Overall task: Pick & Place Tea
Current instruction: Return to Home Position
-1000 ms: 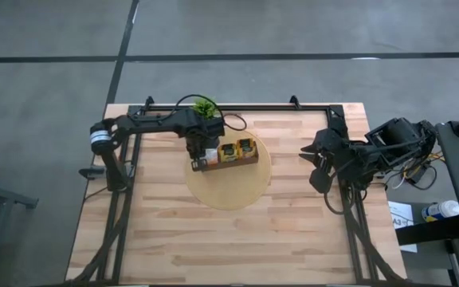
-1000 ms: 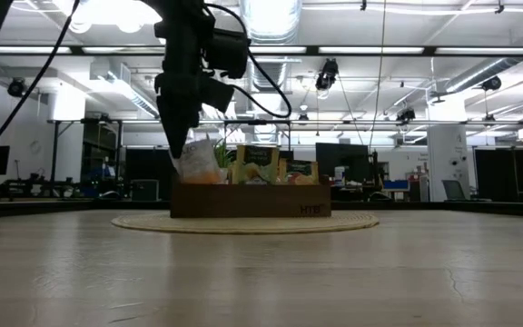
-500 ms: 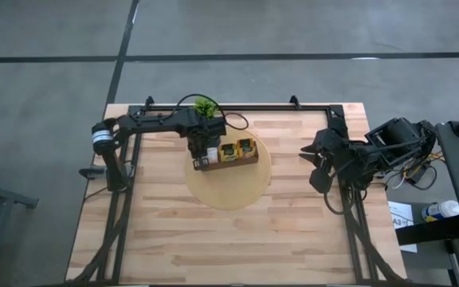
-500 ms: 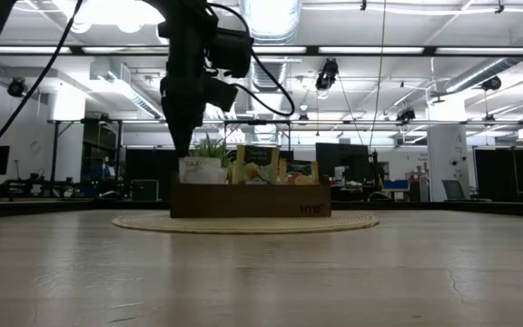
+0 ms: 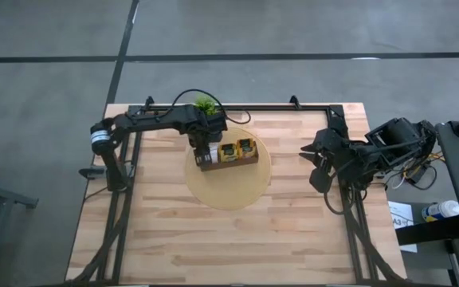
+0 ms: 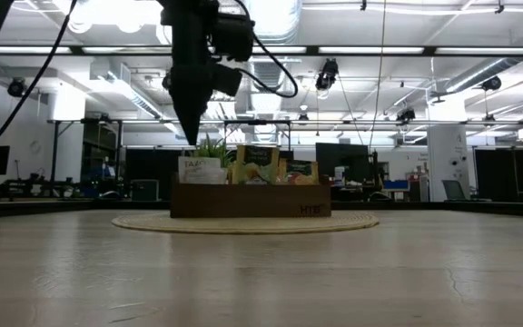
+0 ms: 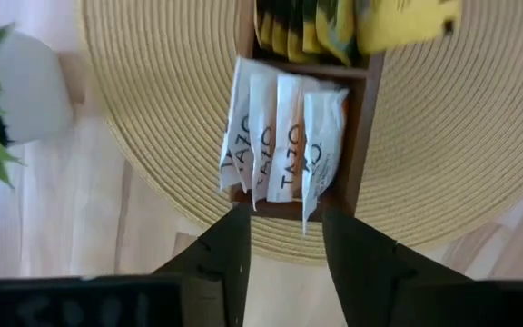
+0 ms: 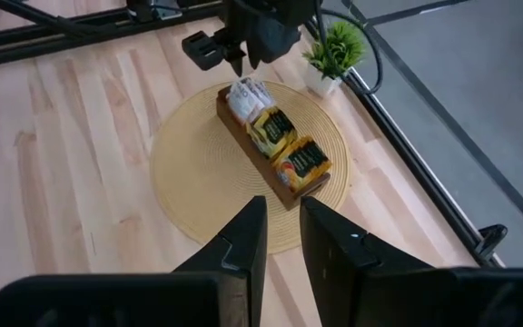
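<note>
Four white-and-orange sachets (image 7: 280, 136) stand in the wooden tray's (image 6: 252, 198) end compartment; the left tool (image 7: 284, 218) hangs just above them, partly open and empty; placing looks done, so next it should lift clear homeward; the right tool (image 5: 313, 163), narrowly parted, waits at the table's (image 5: 174, 239) edge.

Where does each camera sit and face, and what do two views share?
High: above the table, looking straight down; left pincer and right pincer show.
Low: at table-top height, looking level; left pincer hangs above the tray.
Left wrist: looks down past its open pincer at white sachets.
Right wrist: faces the tray past its own pincer.
All four show the tray.
</note>
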